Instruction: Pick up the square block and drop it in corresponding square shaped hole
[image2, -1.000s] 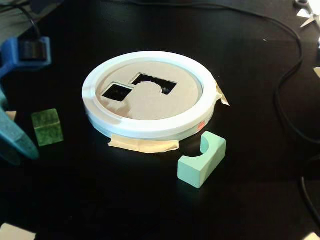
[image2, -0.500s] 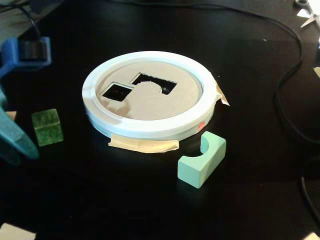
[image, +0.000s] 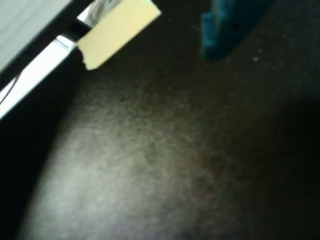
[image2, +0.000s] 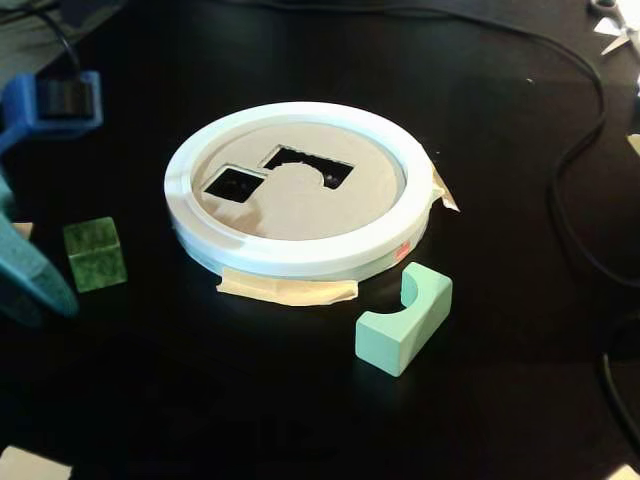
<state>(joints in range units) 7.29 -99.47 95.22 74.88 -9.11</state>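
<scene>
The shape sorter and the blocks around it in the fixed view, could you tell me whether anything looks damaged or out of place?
Nothing looks damaged. The round sorter is held to the black table with masking tape, which looks deliberate. The green cube and the arch block sit loose beside it, neither in a hole yet.

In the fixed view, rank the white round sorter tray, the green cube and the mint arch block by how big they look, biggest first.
1. White round sorter tray, by far the largest.
2. Mint green arch-shaped block.
3. Dark green cube, slightly smaller-looking, though the arch block sits nearer the camera, so these two are close.
</scene>
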